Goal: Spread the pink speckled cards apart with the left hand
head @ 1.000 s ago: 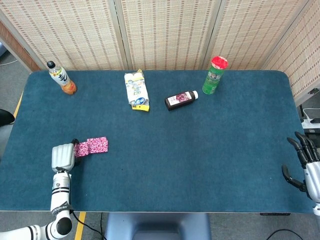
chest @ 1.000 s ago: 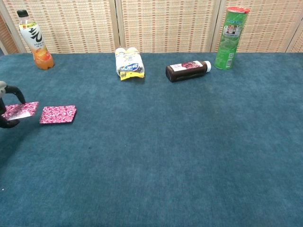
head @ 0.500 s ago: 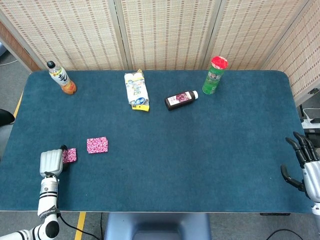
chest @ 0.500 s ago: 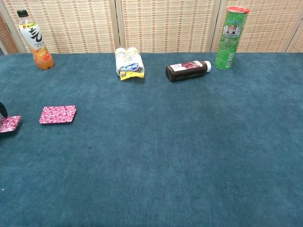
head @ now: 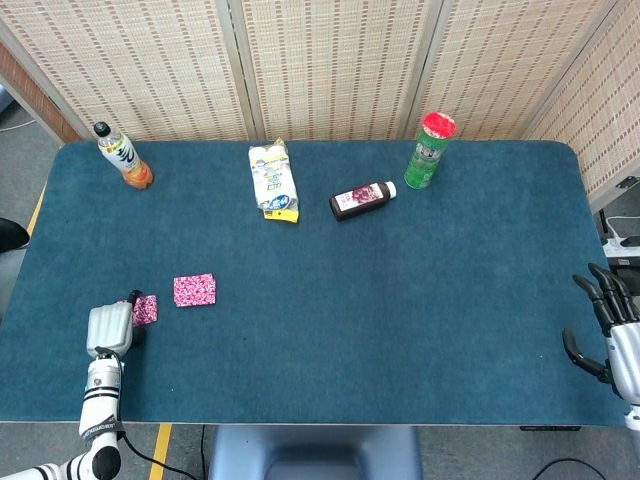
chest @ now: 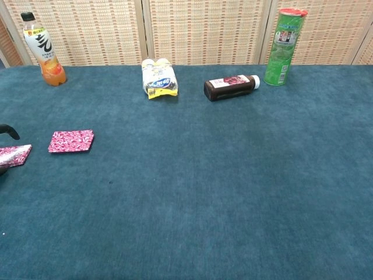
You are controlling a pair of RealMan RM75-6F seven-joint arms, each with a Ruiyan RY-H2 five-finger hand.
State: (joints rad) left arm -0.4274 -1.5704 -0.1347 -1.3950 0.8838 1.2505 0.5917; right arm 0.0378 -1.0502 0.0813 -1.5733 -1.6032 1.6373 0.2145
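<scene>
Two pink speckled cards lie apart near the table's left front. One card [head: 194, 290] [chest: 71, 141] lies flat by itself. The other card [head: 145, 309] [chest: 14, 155] sits a short gap to its left, at the fingers of my left hand [head: 108, 328], which holds it by its left edge. The chest view shows only a dark fingertip [chest: 8, 131] above that card at the frame's left border. My right hand [head: 610, 330] hovers over the table's right edge, fingers spread and holding nothing.
Along the back stand an orange drink bottle [head: 124, 157], a yellow-white packet [head: 273, 180], a dark bottle lying on its side [head: 362, 199] and a green can with a red lid [head: 430, 150]. The blue table cloth [head: 400, 320] spans the middle and right.
My left hand dragged one card leftward away from the other, opening a gap between them, then shifted slightly back to the right with that card. The right hand stayed still.
</scene>
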